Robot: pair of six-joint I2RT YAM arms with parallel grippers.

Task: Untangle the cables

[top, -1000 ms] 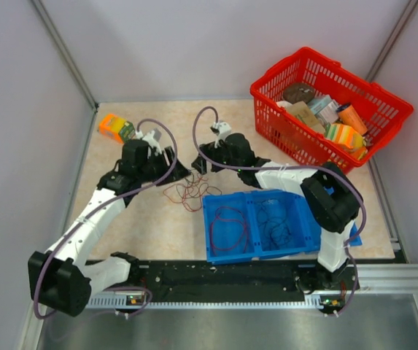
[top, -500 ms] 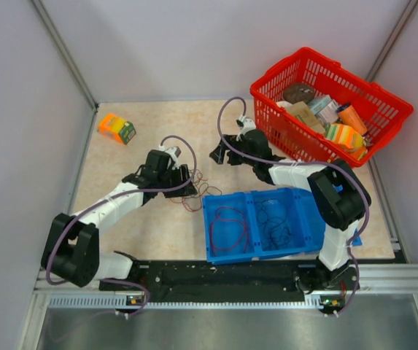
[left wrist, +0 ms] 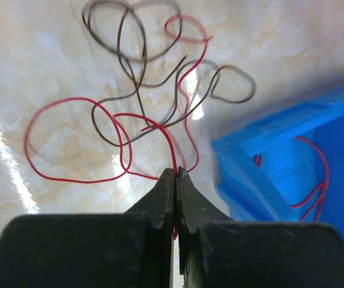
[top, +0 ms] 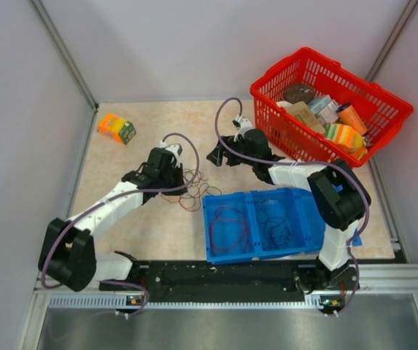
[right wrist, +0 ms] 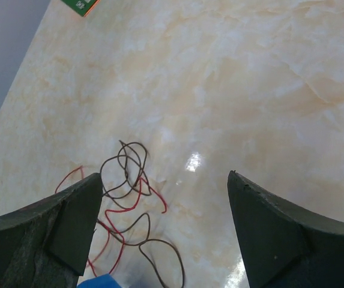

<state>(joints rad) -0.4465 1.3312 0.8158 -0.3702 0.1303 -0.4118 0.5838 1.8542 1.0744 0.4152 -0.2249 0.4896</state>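
Beige marbled worktop [top: 136,146] carries tangle of thin red and dark brown cables [left wrist: 141,129], loops lying just left of blue plastic bin [top: 241,196]; more cables inside bin. Left end effector [left wrist: 175,180] pinched tight on one red strand. Right end effector [right wrist: 164,178] spread wide, empty, over far side of tangle. Red mesh basket [top: 276,120] at far right.

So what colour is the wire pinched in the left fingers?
Red; the wire shows best in the left wrist view.

thin red and dark-brown wire cables [left wrist: 150,123] | tangled, looping, sprawled on beige tabletop [left wrist: 51,60] | just beside blue bin [left wrist: 268,129] | more coiled inside
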